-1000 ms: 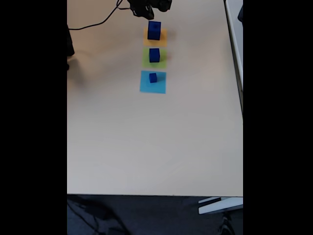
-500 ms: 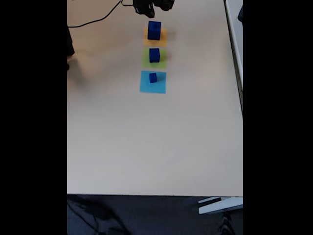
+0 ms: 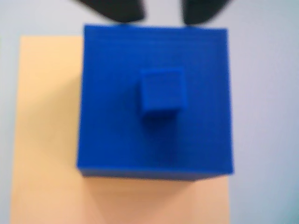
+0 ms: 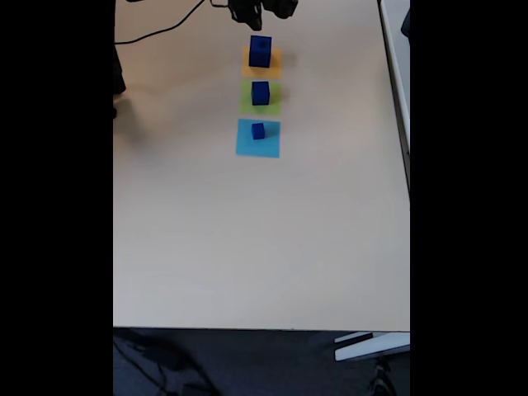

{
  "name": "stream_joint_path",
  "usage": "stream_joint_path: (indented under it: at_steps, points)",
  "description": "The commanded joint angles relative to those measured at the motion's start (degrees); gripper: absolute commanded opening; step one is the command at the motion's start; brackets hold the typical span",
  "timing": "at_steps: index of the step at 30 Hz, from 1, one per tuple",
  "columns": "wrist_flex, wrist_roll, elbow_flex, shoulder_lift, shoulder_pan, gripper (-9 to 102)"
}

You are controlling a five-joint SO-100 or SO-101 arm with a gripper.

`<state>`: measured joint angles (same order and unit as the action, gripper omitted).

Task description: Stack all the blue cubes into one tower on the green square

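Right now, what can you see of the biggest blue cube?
The biggest blue cube is dark blue, solid-looking, with a finely ridged surface and a small raised square block in the middle of its top. It sits upright on the orange square, apart from the other cubes, at the far end of the row. The gripper hangs just beyond it, not touching.

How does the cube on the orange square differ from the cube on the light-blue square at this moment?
The large cube is clearly bigger than the small cube. The large cube covers much of its orange square, while the small cube leaves most of its light-blue square bare. The large cube sits nearest the gripper; the small cube sits farthest. Both are dark blue and rest unstacked.
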<state>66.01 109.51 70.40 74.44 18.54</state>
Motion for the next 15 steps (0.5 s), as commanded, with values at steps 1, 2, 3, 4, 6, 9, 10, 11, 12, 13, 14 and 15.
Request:
stream_joint_path:
  at_steps: [1,2,3,4,6,9,10,11,12,13,14,15]
  points:
    - [0.35,0.53,-3.78,0.35,0.18,4]
    - [0.35,0.53,-3.78,0.18,0.18,4]
    - [0.35,0.62,-3.78,0.00,0.18,4]
    - [0.35,0.70,-3.78,-0.09,0.18,4]
    - [0.35,0.97,-3.78,-0.35,0.35,7]
    - [0.35,1.32,-4.13,-0.79,0.44,8]
    - [0.35,1.32,-4.39,-0.97,0.53,8]
    - [0.35,1.32,-4.57,-1.14,0.62,8]
    - [0.35,1.41,-4.75,-1.41,0.70,8]
    - [0.35,1.49,-4.83,-1.67,0.70,9]
    - [0.35,1.49,-5.01,-1.85,0.79,10]
    - [0.35,1.67,-5.10,-2.11,0.88,11]
